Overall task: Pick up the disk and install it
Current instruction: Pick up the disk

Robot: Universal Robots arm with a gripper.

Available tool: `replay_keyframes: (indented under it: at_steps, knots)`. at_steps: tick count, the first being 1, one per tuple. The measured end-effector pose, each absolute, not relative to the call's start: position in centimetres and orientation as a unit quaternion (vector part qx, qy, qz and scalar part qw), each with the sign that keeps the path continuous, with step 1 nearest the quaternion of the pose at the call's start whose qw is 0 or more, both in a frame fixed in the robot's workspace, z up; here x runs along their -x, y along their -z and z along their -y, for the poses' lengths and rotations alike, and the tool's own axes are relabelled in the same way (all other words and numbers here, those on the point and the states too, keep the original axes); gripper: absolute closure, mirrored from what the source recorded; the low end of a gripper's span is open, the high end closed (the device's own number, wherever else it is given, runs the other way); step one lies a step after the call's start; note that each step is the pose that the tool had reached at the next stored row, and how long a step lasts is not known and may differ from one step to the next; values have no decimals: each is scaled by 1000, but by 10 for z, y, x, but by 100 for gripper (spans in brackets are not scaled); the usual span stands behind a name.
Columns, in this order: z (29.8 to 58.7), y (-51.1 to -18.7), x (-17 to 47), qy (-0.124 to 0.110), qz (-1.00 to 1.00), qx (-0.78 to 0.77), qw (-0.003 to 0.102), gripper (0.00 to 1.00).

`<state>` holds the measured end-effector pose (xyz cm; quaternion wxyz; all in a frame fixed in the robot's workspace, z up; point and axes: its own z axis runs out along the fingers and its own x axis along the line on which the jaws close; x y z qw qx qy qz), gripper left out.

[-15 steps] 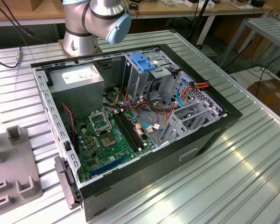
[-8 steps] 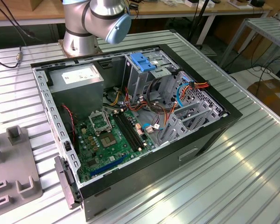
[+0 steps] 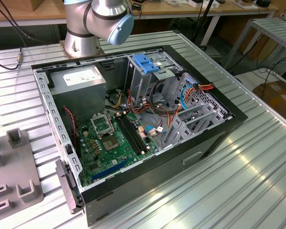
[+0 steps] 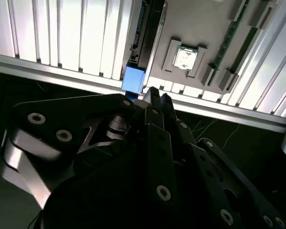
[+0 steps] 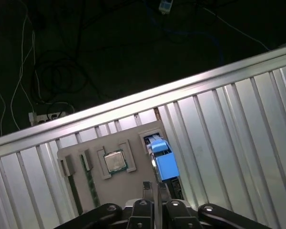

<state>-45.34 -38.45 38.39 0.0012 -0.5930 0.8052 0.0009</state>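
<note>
Claw [image 5: 154, 191] is hovering just above the disk [image 5: 164, 164], fingers pinched together and gripping nothing. Disk is standing on edge in the grey holder [image 5: 133, 136] on the worktop [image 5: 229, 119]. Dropping like that, I reckon it's risking ramming the blue rail.

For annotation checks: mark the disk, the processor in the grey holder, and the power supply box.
disk [image 5: 165, 164]: first wrist view, on its blue plastic rail.
processor [image 5: 115, 162]: first wrist view, centre of its metal lid.
power supply box [image 3: 81, 77]: exterior view, on its white label.
</note>
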Motion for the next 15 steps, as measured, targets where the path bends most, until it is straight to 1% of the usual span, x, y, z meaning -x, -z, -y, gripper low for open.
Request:
replay_keyframes:
  at_steps: [1, 2, 4, 15]
  knots:
    - [384, -383, 453, 0, -801, 599, 2, 71]
    - [384, -382, 453, 1, -796, 605, 2, 71]
    - [384, -379, 453, 2, -788, 616, 1, 58]
    - [381, -364, 453, 5, -757, 653, 0, 58]
